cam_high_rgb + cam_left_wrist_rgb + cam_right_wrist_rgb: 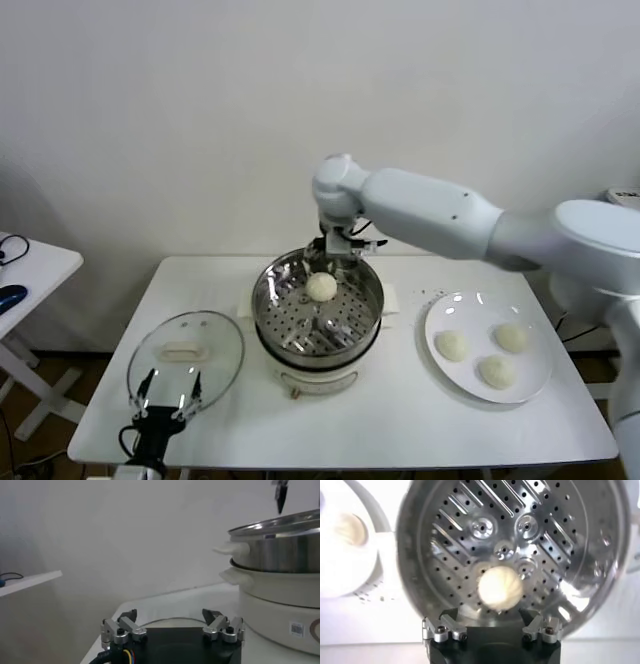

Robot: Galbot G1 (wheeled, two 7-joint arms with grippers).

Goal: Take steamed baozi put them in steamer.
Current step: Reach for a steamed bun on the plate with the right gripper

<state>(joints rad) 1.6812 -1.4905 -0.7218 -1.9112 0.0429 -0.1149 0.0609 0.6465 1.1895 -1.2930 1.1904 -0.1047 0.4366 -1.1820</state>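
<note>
The steamer (318,325) — a shiny steel pot with a perforated floor on a cream-white base — stands uncovered mid-worktop. One steamed baozi (321,287), cream-white and domed, sits on that floor toward the back; three more baozi (452,346) lie to its right, well apart.

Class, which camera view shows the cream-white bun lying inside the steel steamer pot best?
The right wrist view: the cream-white bun fills the middle, its pleats clear on the perforated floor of the steel steamer pot. The head view shows it small. The left wrist view shows only the pot's outer wall, no bun.
</note>
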